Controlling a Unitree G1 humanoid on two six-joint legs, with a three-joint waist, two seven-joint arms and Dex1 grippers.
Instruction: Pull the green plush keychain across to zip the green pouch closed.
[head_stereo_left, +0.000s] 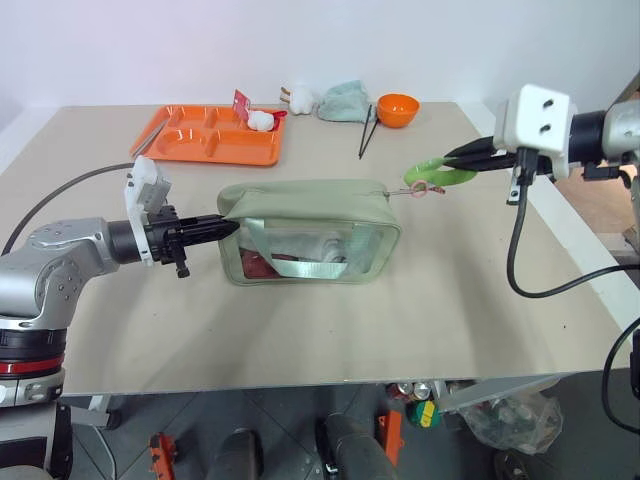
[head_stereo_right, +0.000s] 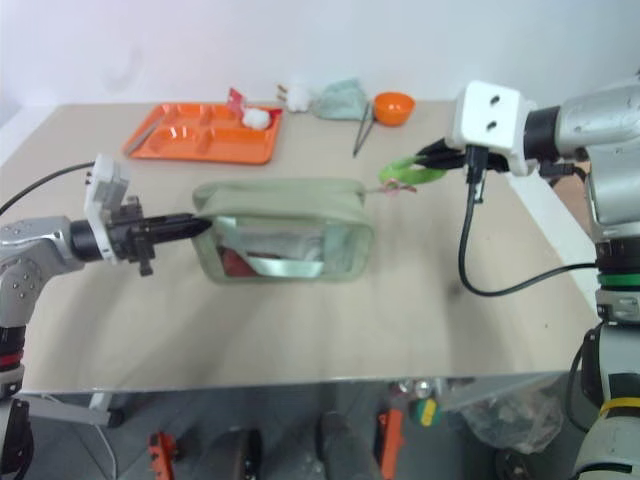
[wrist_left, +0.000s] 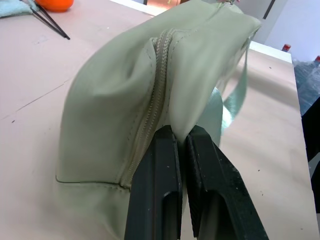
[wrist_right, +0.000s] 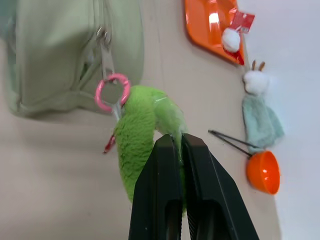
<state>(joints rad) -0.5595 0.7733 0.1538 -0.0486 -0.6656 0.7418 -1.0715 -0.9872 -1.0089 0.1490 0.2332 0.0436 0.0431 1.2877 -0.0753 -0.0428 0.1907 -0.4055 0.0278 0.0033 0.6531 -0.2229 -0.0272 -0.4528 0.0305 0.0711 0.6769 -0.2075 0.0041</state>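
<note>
Now green plush keychain (head_stereo_left: 441, 172) in right hand (head_stereo_left: 470, 156)

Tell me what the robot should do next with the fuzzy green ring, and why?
Probably let go. The green plush keychain, pinched in the right tool, has its zipper pull at the far end of the green pouch, and the zipper looks closed where the left tool holds the other end.

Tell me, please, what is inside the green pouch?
Through the clear side panel of the green pouch, something red and something pale show, partly crossed by the green strap. What they are cannot be told; the fabric covers the rest.
</note>
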